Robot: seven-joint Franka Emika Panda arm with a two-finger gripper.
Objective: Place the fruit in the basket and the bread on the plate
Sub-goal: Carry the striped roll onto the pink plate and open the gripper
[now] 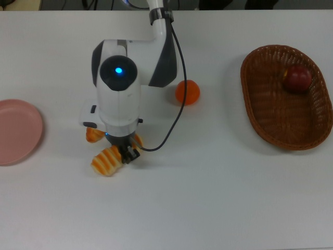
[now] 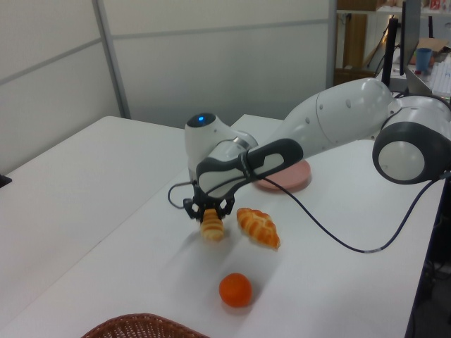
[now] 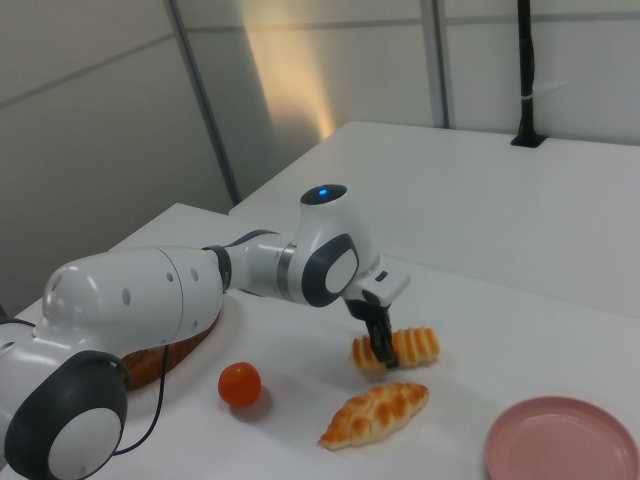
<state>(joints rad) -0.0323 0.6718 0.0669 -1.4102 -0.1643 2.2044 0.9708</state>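
A ridged, glazed-looking loaf (image 1: 106,160) sits in the dark claw (image 1: 126,154) on the smooth matt white worktop (image 1: 208,198), well apart from the rough woven wicker basket (image 1: 270,120).

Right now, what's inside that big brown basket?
The basket holds a dark red fruit near its far end. The rest shows bare wicker. The tangerine sits outside on the table.

A white table (image 1: 218,198), grey wall panels (image 2: 211,56) and a black pole (image 3: 524,70)

No writing, labels, brands or numbers can be read anywhere here, not on the arm (image 1: 122,88), the table (image 1: 218,198), the plate (image 1: 15,130) or the basket (image 1: 281,104).
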